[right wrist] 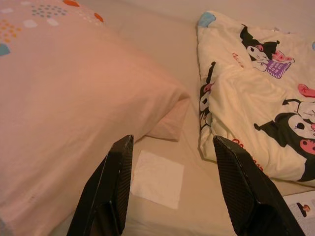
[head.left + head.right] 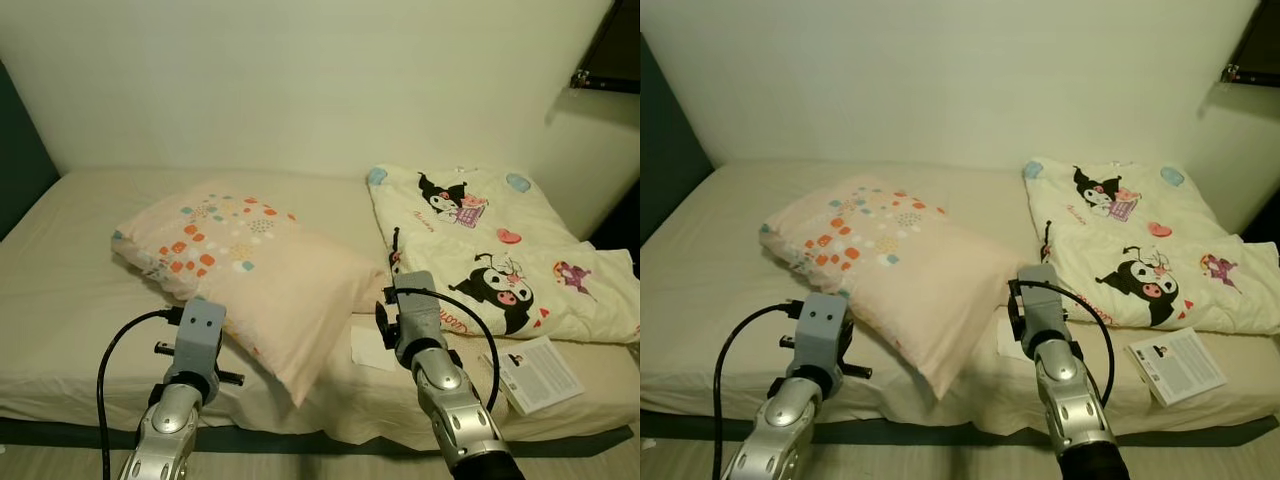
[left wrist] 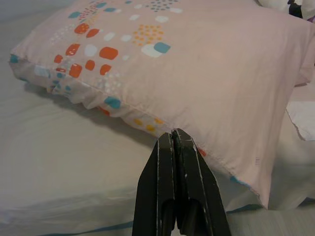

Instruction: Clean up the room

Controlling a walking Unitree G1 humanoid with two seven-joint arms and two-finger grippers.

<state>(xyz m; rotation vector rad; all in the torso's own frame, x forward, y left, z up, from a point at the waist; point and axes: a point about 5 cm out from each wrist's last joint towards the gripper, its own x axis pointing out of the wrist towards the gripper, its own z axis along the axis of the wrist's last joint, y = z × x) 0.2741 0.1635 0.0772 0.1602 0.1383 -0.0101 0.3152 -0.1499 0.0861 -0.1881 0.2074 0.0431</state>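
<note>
Right gripper (image 1: 170,189) nearer: fingers spread, white tissue (image 1: 157,178) lies between them, lower centre of frame.
Left gripper (image 3: 173,147) fingers pressed together, tips at pillow (image 3: 197,73) edge.

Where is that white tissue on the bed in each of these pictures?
Left eye: tissue between pillow and right arm.
Right eye: tissue beside that arm.
Left wrist: tissue at the edge, by the pillow's corner.
Right wrist: tissue ahead of the open right gripper.
Shared landmark: the pillow.
</note>
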